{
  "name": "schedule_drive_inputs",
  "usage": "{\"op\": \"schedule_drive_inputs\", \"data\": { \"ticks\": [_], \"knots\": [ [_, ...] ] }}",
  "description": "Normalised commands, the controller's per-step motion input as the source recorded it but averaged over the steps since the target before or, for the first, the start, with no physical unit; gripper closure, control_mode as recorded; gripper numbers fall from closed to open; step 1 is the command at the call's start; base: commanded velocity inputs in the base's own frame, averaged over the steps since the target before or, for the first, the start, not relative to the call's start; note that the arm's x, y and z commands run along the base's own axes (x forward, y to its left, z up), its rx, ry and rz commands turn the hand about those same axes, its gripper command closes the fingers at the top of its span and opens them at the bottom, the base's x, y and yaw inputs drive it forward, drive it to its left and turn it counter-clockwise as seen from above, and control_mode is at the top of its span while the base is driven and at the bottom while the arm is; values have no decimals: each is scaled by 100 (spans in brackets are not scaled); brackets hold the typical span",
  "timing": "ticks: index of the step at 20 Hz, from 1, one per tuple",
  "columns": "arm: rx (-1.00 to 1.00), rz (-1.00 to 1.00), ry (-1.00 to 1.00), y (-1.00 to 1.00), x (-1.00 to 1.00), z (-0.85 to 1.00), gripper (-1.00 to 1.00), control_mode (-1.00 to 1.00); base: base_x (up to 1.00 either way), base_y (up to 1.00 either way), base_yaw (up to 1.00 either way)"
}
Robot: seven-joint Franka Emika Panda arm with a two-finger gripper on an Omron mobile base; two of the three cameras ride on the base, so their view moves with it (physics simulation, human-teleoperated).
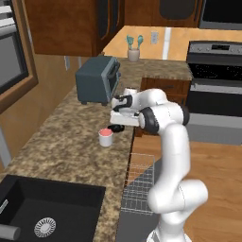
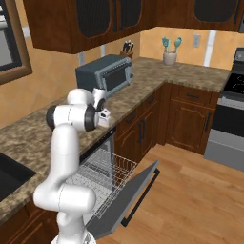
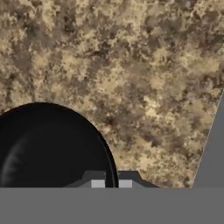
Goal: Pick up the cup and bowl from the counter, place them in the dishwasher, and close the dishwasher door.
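Note:
The black bowl point(image 3: 48, 148) lies on the brown speckled counter point(image 3: 144, 65), low and left in the hand view. My gripper point(image 3: 111, 183) is shut on the bowl's right rim, one fingertip point(image 3: 98, 183) inside and the other outside. From the left base the gripper point(image 1: 118, 124) hangs low over the bowl point(image 1: 117, 128) near the counter's front edge. The white cup point(image 1: 106, 137) with its pinkish inside stands upright just left of it. Below the counter, the dishwasher's wire rack point(image 2: 102, 174) is pulled out over the lowered dark grey door point(image 2: 136, 195).
A grey toaster oven point(image 1: 98, 79) stands on the counter behind the gripper. A beige holder with teal utensils point(image 1: 133, 53) is in the far corner. The black sink point(image 1: 47, 212) lies at the near left and the steel stove point(image 1: 215, 90) to the right.

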Motion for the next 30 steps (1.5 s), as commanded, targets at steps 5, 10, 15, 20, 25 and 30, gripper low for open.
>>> {"op": "schedule_drive_inputs", "data": {
  "ticks": [5,10,15,20,25,30],
  "knots": [
    [11,-1,-20,-97,-100,7,100,-100,0,0,0],
    [13,0,-13,-94,-90,29,100,-100,0,0,0],
    [-1,0,-3,-46,-44,0,100,-100,0,0,0],
    [-1,7,-5,-47,-6,-25,100,-100,0,0,0],
    [0,14,-1,-10,5,-61,100,-100,0,0,0],
    [1,24,-6,-7,9,-48,100,-100,0,0,0]
  ]
}}
